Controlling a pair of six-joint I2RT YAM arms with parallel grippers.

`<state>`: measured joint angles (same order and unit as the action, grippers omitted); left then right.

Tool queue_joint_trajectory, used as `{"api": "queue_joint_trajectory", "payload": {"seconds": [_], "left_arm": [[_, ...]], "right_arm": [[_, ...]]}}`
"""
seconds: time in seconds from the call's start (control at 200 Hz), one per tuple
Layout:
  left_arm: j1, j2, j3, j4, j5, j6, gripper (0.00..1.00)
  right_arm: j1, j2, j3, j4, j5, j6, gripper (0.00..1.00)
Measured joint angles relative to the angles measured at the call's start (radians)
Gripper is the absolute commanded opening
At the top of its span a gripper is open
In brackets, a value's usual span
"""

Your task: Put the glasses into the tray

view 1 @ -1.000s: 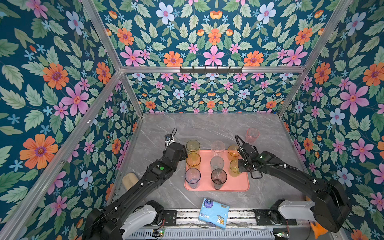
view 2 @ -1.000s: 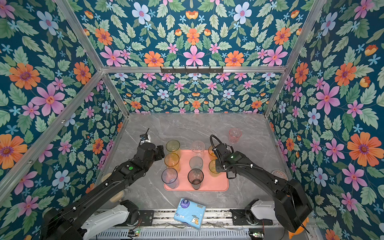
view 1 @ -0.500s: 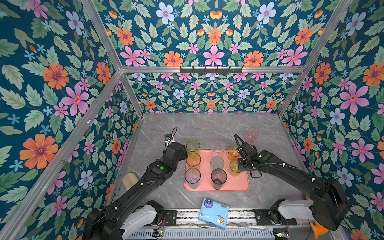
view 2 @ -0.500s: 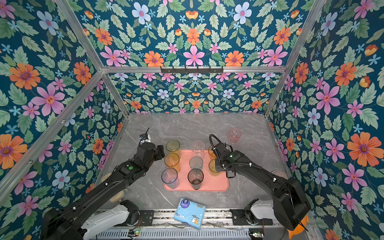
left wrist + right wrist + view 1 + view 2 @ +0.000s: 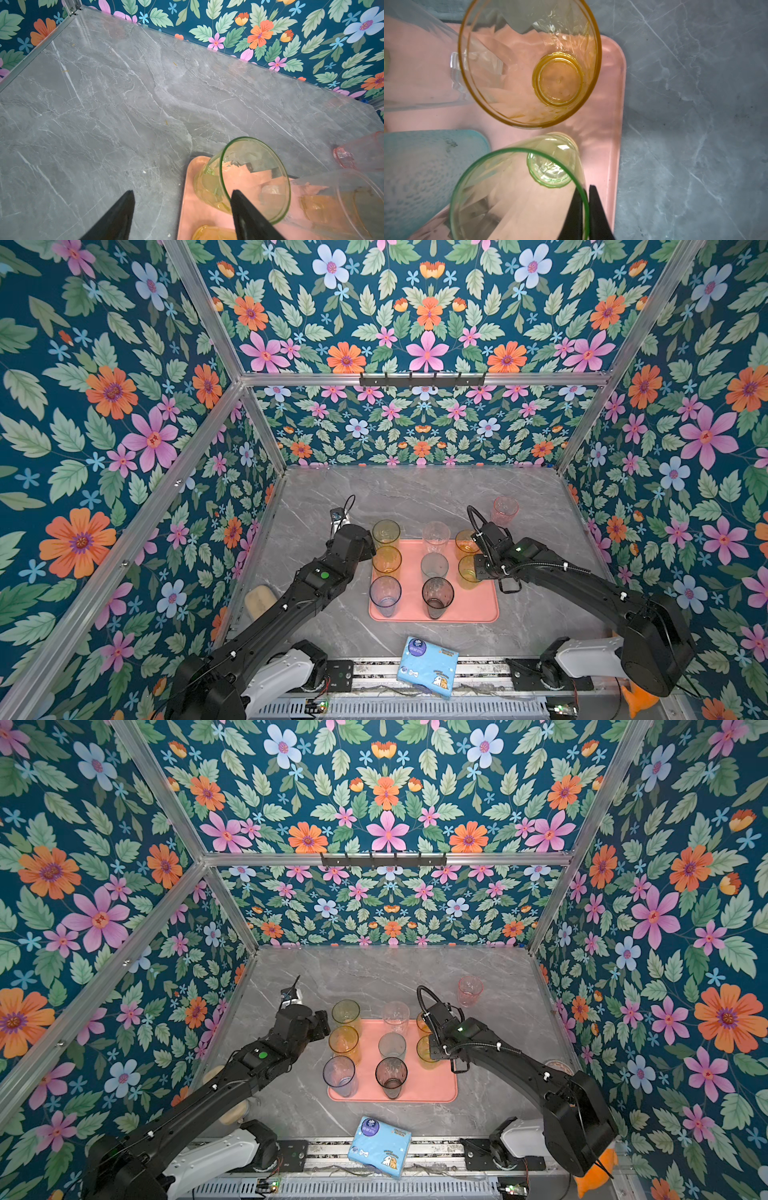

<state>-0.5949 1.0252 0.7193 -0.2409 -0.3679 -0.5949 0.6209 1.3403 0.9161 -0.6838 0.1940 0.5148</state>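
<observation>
I hold the green glass (image 5: 512, 195) by its rim, right jaws clamped on the wall, so it sits upright in the tray (image 5: 611, 128); left jaws hang apart, empty, and the pink glass (image 5: 504, 511) waits on the worktop (image 5: 415, 493)

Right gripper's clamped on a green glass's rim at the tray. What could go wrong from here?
1. The right gripper pinches only the rim of the green glass; it could slip or tip on release.
2. The amber glass stands close by; a swing may knock it.
3. One finger of the open left gripper sits near the corner glass; withdrawing could topple it.
</observation>
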Motion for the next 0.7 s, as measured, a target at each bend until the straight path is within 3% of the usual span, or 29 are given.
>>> {"api": "queue_joint_trajectory", "payload": {"seconds": [0.405,0.7], "left_arm": [[0.000,-0.002,0.003,0.000,0.001,0.000,0.75],[0.000,-0.004,0.003,-0.001,0.001,0.000,0.75]], "right_arm": [[0.000,0.016,-0.001,0.000,-0.001,-0.003,0.11],[0.000,0.014,-0.002,-0.002,0.000,-0.003,0.24]]}}
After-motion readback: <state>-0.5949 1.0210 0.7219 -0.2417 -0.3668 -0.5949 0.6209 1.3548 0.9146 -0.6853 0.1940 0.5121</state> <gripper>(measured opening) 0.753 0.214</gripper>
